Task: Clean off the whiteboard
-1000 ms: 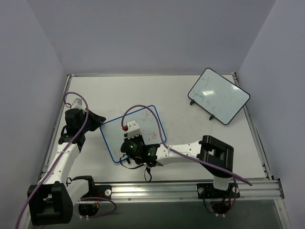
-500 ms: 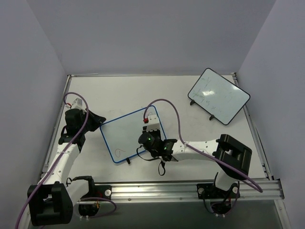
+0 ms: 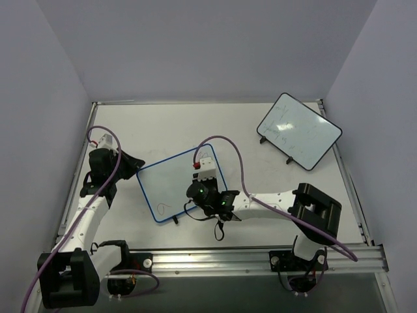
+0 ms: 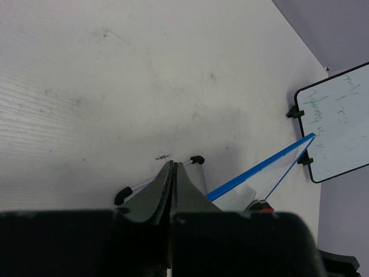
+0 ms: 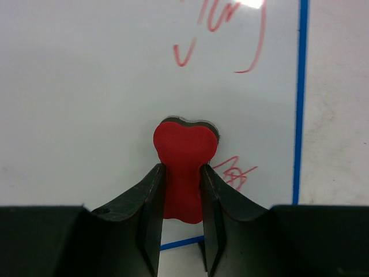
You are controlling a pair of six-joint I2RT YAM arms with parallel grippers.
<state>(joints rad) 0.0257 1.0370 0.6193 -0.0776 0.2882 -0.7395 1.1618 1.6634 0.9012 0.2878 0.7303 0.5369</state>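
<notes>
Top: since half a second ago the right gripper (image 3: 202, 190) has slid slightly left over the whiteboard (image 3: 163, 186), mid-left on the table (image 3: 273, 176).
Left wrist: left gripper (image 4: 173, 173) jaws together at its corner; probably gripping, contact hidden.
Right wrist: red eraser (image 5: 184, 147) clamped, mid-wipe; next I sweep the red scribbles (image 5: 235, 172).

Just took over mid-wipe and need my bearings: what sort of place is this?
Probably a lab robot test cell: a white table boxed in by plain walls, left arm and right arm bolted to a metal rail, a whiteboard and a second board as props.
</notes>
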